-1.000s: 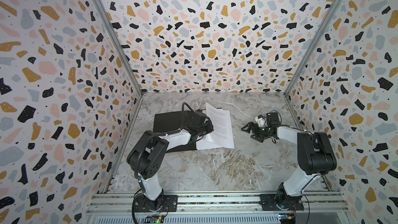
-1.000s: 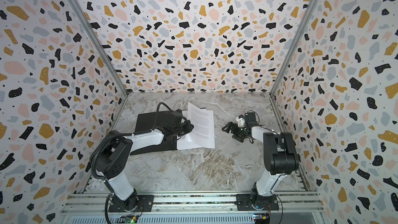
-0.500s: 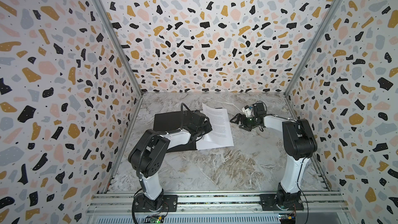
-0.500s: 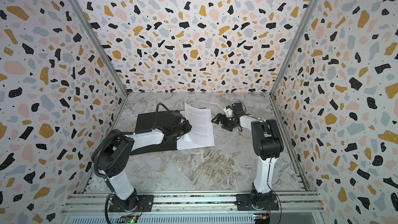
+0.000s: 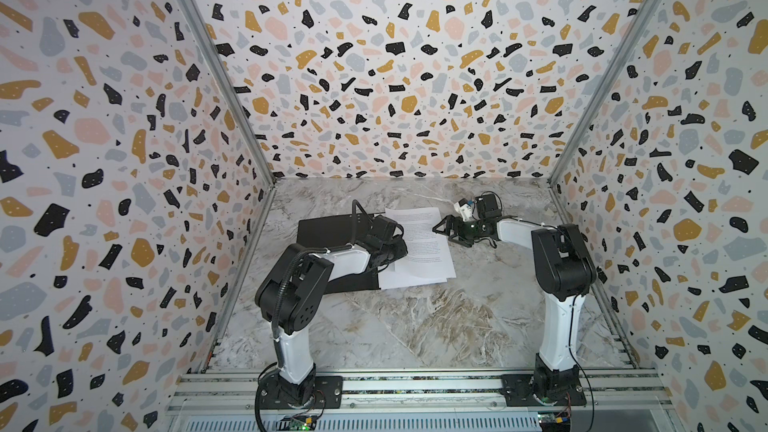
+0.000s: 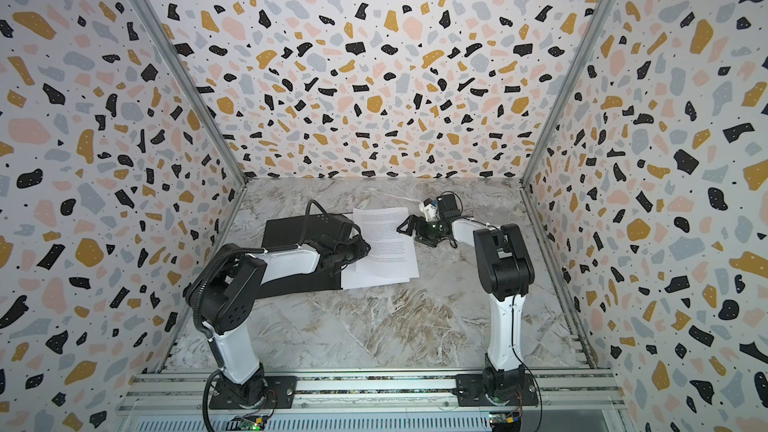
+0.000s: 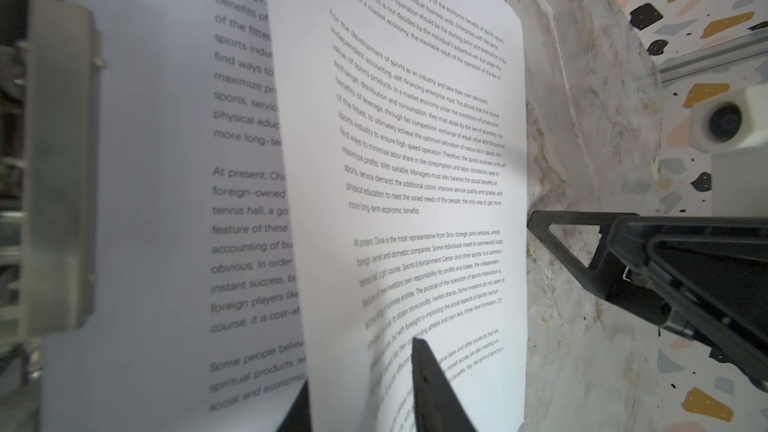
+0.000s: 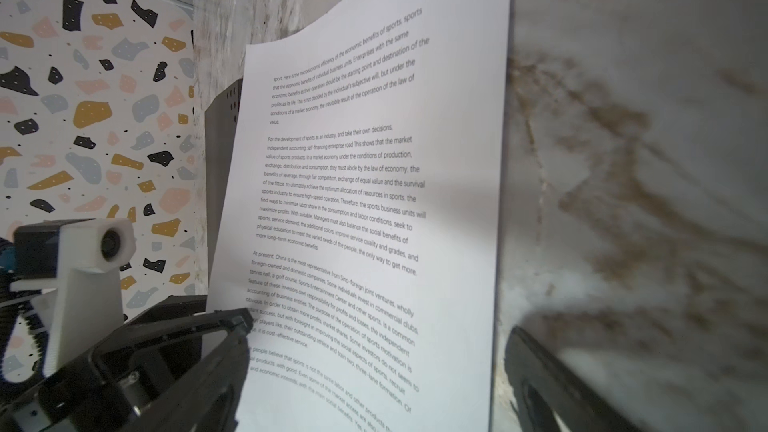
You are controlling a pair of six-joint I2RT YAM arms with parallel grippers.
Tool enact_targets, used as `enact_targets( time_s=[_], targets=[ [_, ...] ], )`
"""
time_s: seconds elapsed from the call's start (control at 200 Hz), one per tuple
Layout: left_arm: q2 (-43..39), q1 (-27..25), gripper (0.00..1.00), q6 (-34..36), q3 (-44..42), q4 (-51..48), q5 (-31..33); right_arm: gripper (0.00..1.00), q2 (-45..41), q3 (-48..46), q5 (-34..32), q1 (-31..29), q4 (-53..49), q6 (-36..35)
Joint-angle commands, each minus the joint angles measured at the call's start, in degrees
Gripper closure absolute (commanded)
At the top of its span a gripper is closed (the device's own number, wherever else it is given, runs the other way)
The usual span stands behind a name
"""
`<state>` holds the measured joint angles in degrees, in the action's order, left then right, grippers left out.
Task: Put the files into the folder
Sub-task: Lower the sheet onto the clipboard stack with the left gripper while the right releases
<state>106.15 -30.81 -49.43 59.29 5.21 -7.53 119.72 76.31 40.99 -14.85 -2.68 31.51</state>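
- Files [image 5: 419, 243], both top views: two white sheets stacked askew on the marble tabletop [image 5: 415, 326], toward 12 o'clock from its centre.
- Folder [image 5: 328, 230]: lies open, black inside up, at 9 o'clock of the files [image 6: 384, 243]; their 9 o'clock edge meets it.
- Left claw [image 5: 397, 249]: low at that shared edge; its jaws are hidden here.
- Right claw [image 5: 446, 232]: at 3 o'clock of the files, jaws spread wide and empty, one tip just beside the sheet edge.
- Left wrist view: the upper sheet [image 7: 407, 139] curves up off the lower sheet [image 7: 166, 160]; both carry printed paragraphs. The left claw's fingers [image 7: 432, 392] stand apart, released, with the upper sheet's edge between them.
- Right wrist view: the files [image 8: 374, 201] fill the middle; the folder [image 8: 220, 139] shows as a black panel beyond their far edge.
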Motion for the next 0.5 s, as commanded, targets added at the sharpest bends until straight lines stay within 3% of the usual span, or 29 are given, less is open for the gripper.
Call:
enact_targets(
  time_s=[0.0,0.255,0.496],
  targets=[
    [-1.1,0.4,0.62,1.6,1.8,-2.7,-0.1,0.03,3.4,-1.1,-2.2,-0.6,-5.2,0.9],
    [-2.3,0.4,0.52,2.3,2.2,-4.6,-0.8,0.03,4.1,-0.9,-1.0,-0.9,-4.7,0.8],
    [-3.7,0.5,0.49,2.3,1.8,-6.2,-0.1,0.04,4.0,-0.8,-0.4,-1.3,-4.8,0.5]
  ],
)
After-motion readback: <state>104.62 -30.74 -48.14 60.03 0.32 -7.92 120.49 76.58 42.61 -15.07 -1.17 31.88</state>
